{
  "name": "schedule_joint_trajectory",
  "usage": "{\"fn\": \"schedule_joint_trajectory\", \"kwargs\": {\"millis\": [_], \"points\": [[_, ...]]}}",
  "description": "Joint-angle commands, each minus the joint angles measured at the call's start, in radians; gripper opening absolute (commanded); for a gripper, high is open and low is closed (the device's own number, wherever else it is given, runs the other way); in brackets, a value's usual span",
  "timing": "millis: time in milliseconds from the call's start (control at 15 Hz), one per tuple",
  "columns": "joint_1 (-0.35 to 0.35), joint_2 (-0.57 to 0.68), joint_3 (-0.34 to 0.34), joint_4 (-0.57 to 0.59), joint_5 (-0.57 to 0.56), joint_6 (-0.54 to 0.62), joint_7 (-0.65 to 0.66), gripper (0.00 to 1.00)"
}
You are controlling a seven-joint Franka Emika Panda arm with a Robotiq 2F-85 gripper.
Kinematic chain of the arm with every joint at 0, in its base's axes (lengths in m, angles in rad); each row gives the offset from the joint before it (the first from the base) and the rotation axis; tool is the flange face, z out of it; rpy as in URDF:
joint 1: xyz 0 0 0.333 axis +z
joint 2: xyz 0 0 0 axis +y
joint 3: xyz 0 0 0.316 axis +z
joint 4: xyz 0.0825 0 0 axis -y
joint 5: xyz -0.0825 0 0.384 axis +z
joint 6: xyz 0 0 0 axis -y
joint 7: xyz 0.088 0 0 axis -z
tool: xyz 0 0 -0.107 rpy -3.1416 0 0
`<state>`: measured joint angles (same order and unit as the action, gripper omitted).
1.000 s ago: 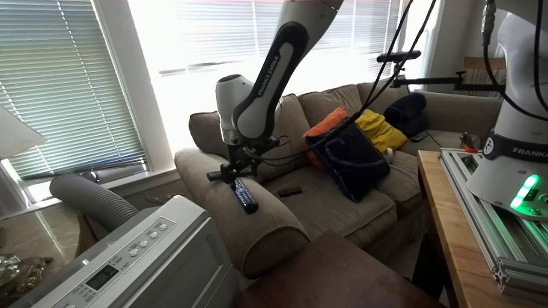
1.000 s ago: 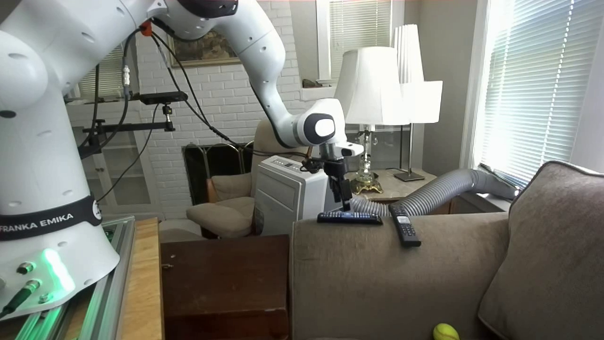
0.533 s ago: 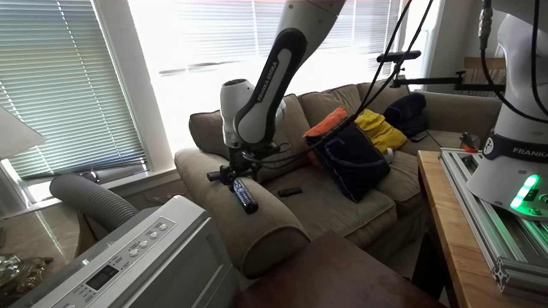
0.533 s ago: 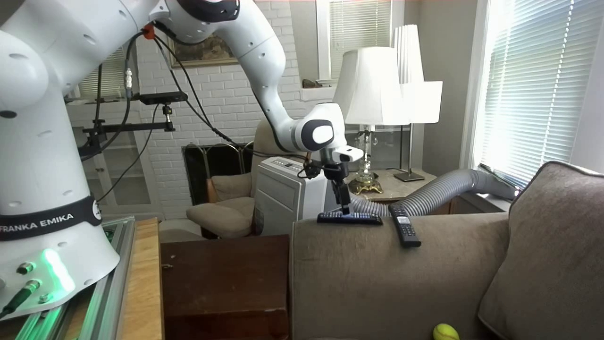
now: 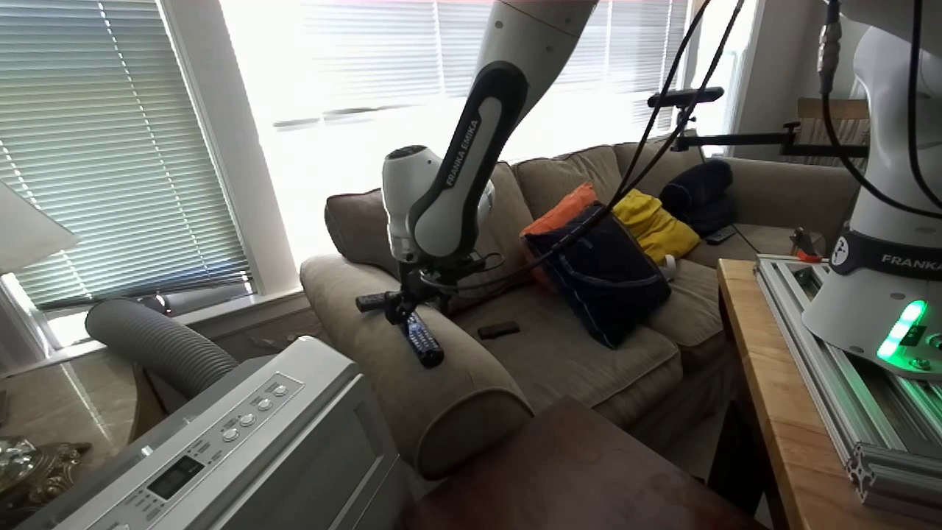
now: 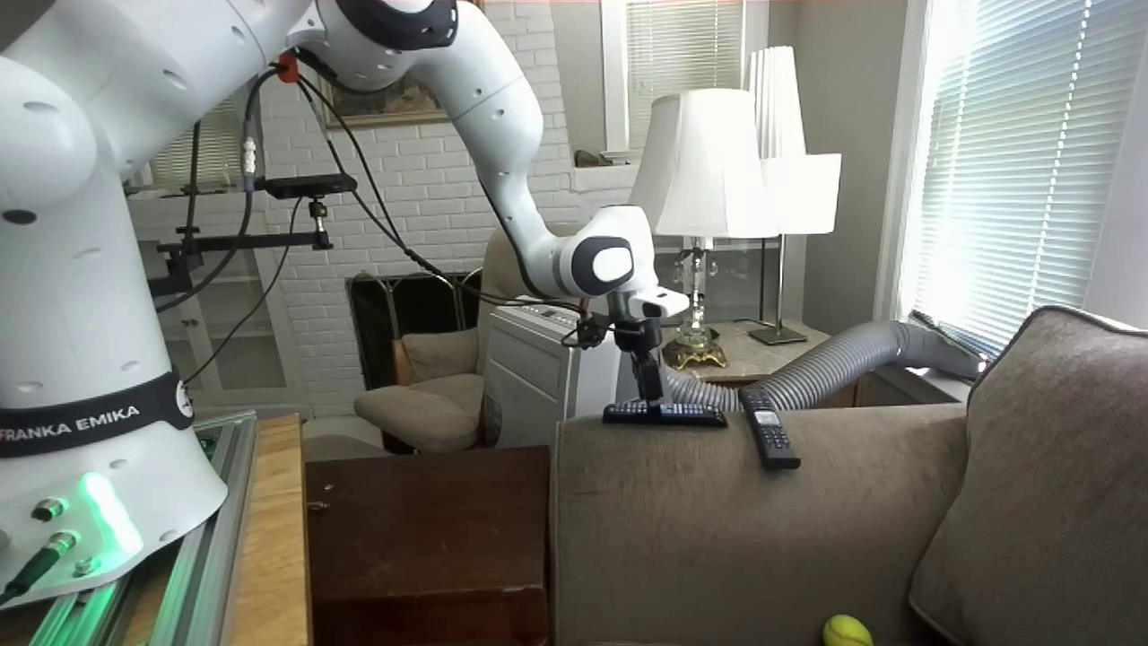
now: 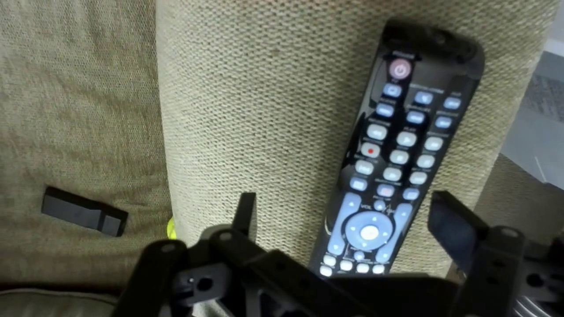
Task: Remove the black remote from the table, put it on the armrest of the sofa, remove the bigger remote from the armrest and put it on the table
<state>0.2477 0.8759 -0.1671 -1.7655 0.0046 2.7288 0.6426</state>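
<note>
My tool [image 7: 343, 213] stands spread with nothing gripped; its fingers [image 7: 243, 215] flank the bigger multi-button remote [image 7: 396, 152], which lies slanted to my closing line on the padded sofa armrest [image 7: 264, 110]. Handling: I expect a light, rigid plastic body with slippery gloss; the armrest likely yields under downward pressure. Grip: I should square the fingers with the remote's long edges, close at mid-length with moderate force, and lift for transfer to the brown wooden surface [image 6: 430, 525].

In an exterior view, we count three dark handhelds [image 5: 499, 330] near mid-frame, one the bigger remote [image 5: 423, 341]; in an exterior view, three lampshades [image 6: 702, 166] upper right, one tennis ball [image 6: 846, 631] bottom right.
</note>
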Motion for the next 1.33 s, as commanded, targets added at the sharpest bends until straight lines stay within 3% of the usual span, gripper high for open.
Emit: {"fn": "schedule_joint_trajectory", "kwargs": {"millis": [0, 467, 933, 1267], "points": [[0.031, 0.018, -0.019, 0.001, 0.019, 0.018, 0.032, 1.0], [0.069, 0.032, -0.039, 0.006, 0.007, 0.055, 0.059, 1.0], [0.201, 0.073, -0.196, 0.01, -0.04, 0.111, 0.122, 1.0], [0.262, 0.118, -0.26, 0.017, -0.033, 0.145, 0.147, 1.0]]}}
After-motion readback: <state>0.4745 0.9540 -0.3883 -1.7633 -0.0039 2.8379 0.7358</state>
